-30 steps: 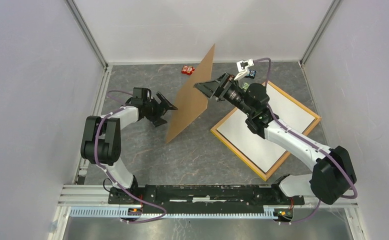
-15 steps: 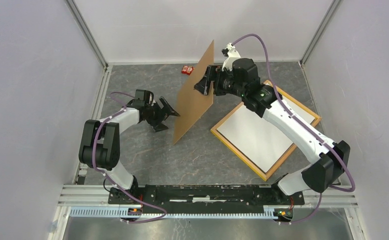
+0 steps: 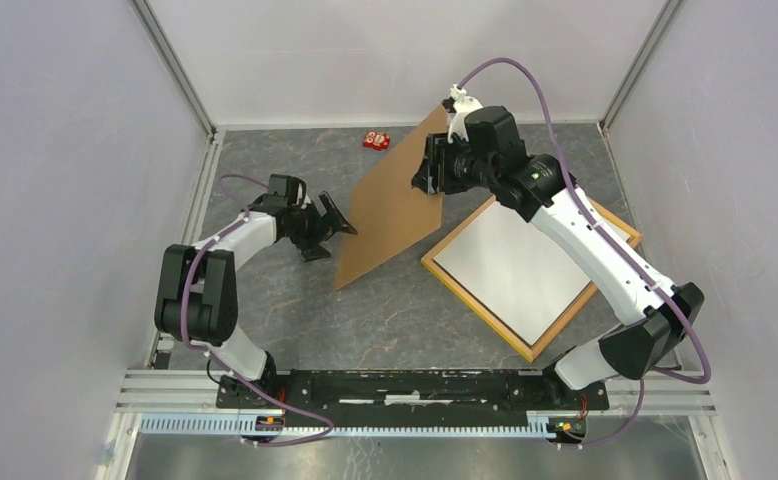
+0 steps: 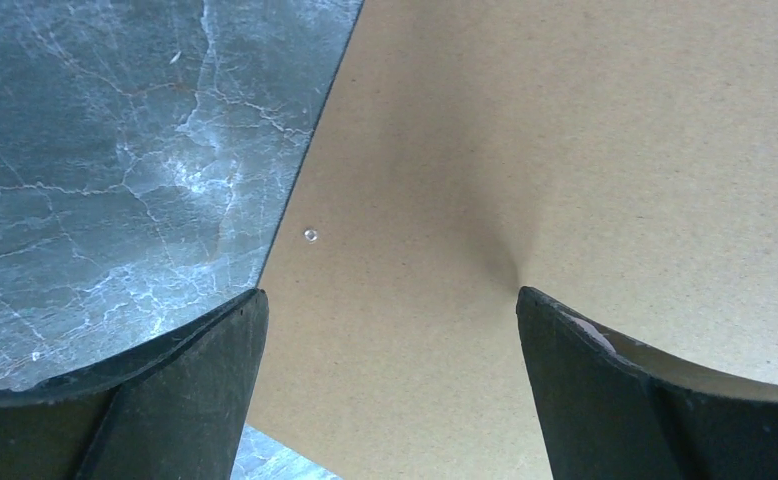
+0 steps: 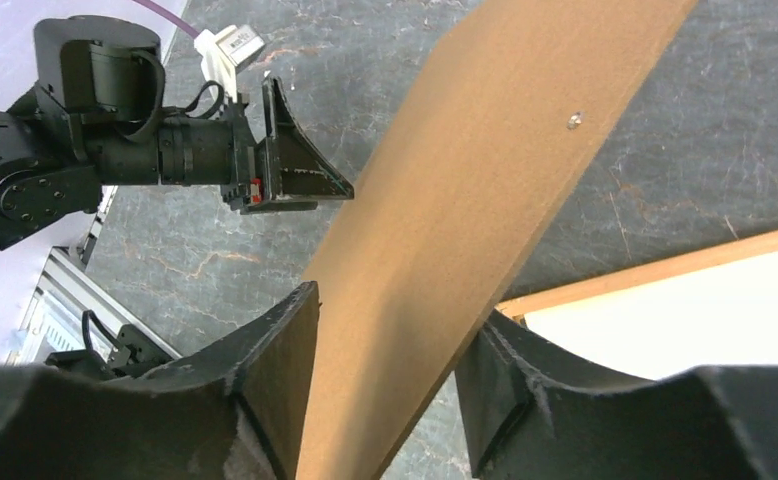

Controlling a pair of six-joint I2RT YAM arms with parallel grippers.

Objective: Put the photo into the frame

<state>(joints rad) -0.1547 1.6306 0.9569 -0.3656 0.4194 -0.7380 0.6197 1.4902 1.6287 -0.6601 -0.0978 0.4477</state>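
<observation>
- The photo (image 3: pixel 505 270) lies flat, plain white side up, inside the frame (image 3: pixel 475 307), on the right half of the worktop (image 3: pixel 295 300).
- The frame's yellow-orange rails surround the photo on every visible side; the right arm crosses above part of both.
- A brown backing board (image 3: pixel 390 215) stands tilted to the left of the frame, its low edge on the worktop near the frame's left corner and its high corner toward the rear.
- The right end effector (image 3: pixel 427 172) straddles the board's upper right edge, one finger on each face; the jaws are partly closed, and it cannot be told whether they clamp the board.
- The left end effector (image 4: pixel 387 295) faces the board's left side with its jaws wide apart, holding nothing.
- Small red items (image 3: pixel 376 139) lie at the rear edge.
</observation>
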